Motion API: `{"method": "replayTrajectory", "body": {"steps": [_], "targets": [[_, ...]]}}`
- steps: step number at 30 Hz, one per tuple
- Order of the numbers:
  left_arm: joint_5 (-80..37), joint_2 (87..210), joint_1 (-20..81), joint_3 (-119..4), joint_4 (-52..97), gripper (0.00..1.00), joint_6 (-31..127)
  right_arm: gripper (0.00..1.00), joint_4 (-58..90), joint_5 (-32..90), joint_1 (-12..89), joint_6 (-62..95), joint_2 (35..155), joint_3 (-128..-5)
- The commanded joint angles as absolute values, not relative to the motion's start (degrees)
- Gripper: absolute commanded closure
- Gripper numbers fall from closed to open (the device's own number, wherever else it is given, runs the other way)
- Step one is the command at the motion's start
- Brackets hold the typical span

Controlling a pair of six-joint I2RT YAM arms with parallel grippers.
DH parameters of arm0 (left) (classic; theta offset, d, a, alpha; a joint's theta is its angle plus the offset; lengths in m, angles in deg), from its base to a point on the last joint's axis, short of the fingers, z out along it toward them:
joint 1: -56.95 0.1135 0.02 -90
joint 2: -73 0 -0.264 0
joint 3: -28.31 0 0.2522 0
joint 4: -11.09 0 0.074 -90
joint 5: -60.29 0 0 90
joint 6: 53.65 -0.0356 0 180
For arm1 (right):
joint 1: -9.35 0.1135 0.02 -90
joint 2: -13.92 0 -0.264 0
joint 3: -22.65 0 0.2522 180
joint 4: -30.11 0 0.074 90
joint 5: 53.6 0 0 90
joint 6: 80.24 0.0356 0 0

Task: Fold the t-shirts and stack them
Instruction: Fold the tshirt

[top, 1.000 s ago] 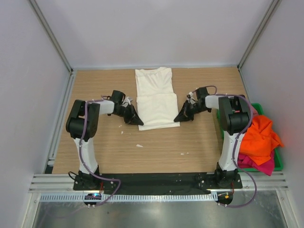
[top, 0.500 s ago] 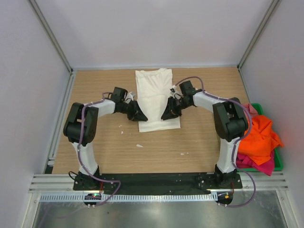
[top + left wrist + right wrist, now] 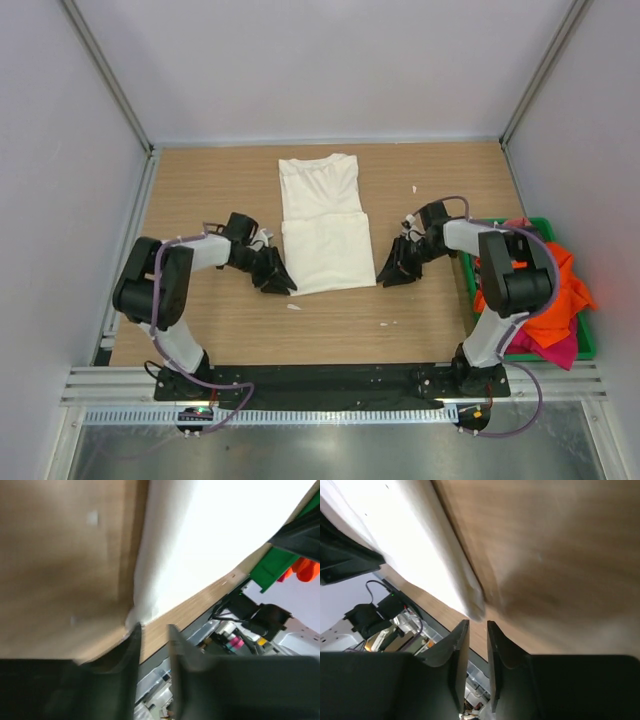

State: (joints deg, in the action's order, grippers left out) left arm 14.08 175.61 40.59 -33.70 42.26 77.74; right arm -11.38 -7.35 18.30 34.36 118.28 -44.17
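Observation:
A cream-white t-shirt [image 3: 325, 225] lies folded in the middle of the wooden table, its doubled half nearer the arms. My left gripper [image 3: 279, 286] sits low at its near left corner. In the left wrist view the left gripper [image 3: 152, 626] is open a little with nothing between the fingers, and the cream-white t-shirt [image 3: 200, 545] has its corner just past one tip. My right gripper [image 3: 386, 279] is at the near right corner. The right gripper [image 3: 477, 622] is narrowly open and empty, just short of the cream-white t-shirt [image 3: 410, 545]. Orange [image 3: 545, 290] and magenta [image 3: 548, 347] t-shirts are heaped at the right.
A green bin [image 3: 587, 346] at the table's right edge holds the coloured shirts, close behind the right arm. Small white scraps [image 3: 293, 306] lie on the wood near the left gripper. Grey walls with metal posts close in the table on three sides.
Both grippers went in over the shirt, then drew back toward the near edge and now sit at its near corners. The shirt has slid nearer. Both jaws have opened a little.

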Motion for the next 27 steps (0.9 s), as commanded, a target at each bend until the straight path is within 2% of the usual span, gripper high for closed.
{"method": "replayTrajectory", "body": {"steps": [1,4,7,12,18,27], "targets": [[8.1,166.3,41.2,-33.0,54.0,0.65,72.6,0.64,-19.9,0.7,18.6,30.0,108.8,-43.8],[5.4,159.7,41.3,-33.4,56.9,0.48,73.4,0.43,-19.3,2.3,18.3,30.9,106.0,-44.1],[4.3,159.7,41.5,-33.5,56.2,0.44,74.0,0.35,-15.2,1.4,18.0,32.6,109.3,-43.7],[0.5,165.5,42.2,-33.6,51.6,0.43,73.5,0.34,-5.6,-0.7,18.5,35.0,113.5,-42.6],[0.3,169.6,42.1,-32.4,44.3,0.43,74.0,0.35,-7.4,5.3,23.5,29.3,117.5,-46.6],[-3.5,173.4,38.5,-31.7,42.1,0.45,76.7,0.38,-3.9,8.8,26.7,31.0,118.1,-43.2]]}}
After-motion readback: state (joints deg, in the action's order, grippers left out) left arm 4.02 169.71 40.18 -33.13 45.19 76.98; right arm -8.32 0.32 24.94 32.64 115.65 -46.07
